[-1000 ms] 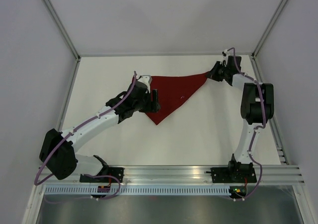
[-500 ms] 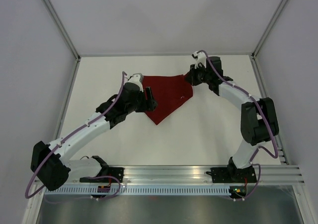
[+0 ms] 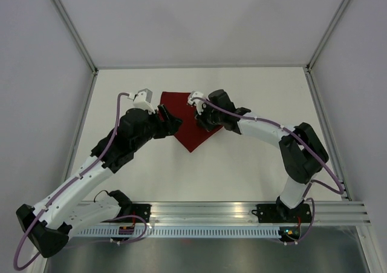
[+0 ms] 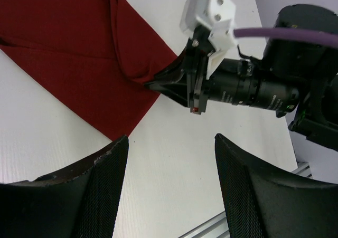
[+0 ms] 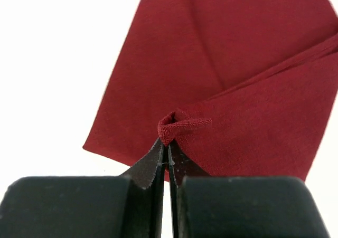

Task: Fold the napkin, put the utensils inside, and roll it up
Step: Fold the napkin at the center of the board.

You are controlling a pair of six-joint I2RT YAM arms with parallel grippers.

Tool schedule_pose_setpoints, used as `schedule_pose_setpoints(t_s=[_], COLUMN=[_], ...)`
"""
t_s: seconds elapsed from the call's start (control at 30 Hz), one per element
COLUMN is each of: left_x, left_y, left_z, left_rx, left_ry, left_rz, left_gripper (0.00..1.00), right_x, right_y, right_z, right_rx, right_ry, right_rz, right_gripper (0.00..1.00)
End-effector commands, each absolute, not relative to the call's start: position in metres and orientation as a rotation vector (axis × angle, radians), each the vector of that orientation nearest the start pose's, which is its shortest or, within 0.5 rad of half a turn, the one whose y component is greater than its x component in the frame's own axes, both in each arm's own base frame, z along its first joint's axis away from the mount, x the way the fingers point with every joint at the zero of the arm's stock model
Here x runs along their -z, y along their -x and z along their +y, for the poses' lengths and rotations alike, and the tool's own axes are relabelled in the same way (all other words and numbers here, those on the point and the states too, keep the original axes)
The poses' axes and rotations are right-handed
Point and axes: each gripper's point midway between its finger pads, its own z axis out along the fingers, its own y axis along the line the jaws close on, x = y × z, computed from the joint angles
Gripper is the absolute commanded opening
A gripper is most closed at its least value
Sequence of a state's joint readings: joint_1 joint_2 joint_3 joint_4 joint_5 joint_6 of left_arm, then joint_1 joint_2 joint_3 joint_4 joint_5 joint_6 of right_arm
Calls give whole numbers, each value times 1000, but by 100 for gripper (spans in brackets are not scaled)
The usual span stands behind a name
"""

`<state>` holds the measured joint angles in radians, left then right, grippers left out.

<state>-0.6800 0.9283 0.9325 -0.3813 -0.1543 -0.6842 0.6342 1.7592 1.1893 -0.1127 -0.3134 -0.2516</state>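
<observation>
Pinching a corner of the napkin [image 3: 187, 134] in the tightly closed right gripper [image 5: 168, 149], holding it over the cloth on the table [image 3: 242, 164] for the fold, with the left gripper [image 4: 171, 143] gaping empty alongside.

One napkin [image 3: 184, 131] lies on one table [image 3: 254, 164]; it is a single dark red cloth, doubled over into two layers. Two arms are in view, one left arm [image 3: 84, 176] and one right arm [image 3: 266, 128]; each carries one gripper, two in all, the left gripper [image 3: 172, 123] and the right gripper [image 3: 199, 120]; each has two fingers [image 4: 79, 180], four together. Two purple cables [image 4: 264, 32] run, one per arm; two black base mounts [image 3: 130, 212] sit on one metal rail [image 3: 205, 209].
</observation>
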Motion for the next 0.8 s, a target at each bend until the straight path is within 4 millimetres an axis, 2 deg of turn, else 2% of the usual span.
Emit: schedule_pose_setpoints(t_s=[0.0,0.27,0.53,0.73,0.77], left_x=[-263,-258,-254,-256,-257], left_y=[-252,-248,-246,-246,-245], left_z=[-198,-194,-194,-193,-193], left_rx=[745,749,746,747,750], left_ry=[174,186,184,184,182], left_rz=[2022,2024,2032,2025,2021], left_gripper=[71,71,71,72,72], right_x=[-93,-60,-46,-47,-47], right_y=[-349,-322,-313,-308,-307], right_z=[323,340,345,348,348], right_rx=[-479,-474,-469,-499,-501], right_ry=[1226,1342,1382,1396,1401], right_rz=[1942,1964,1979,1981,1984], right_gripper=[8,5,6,15,20])
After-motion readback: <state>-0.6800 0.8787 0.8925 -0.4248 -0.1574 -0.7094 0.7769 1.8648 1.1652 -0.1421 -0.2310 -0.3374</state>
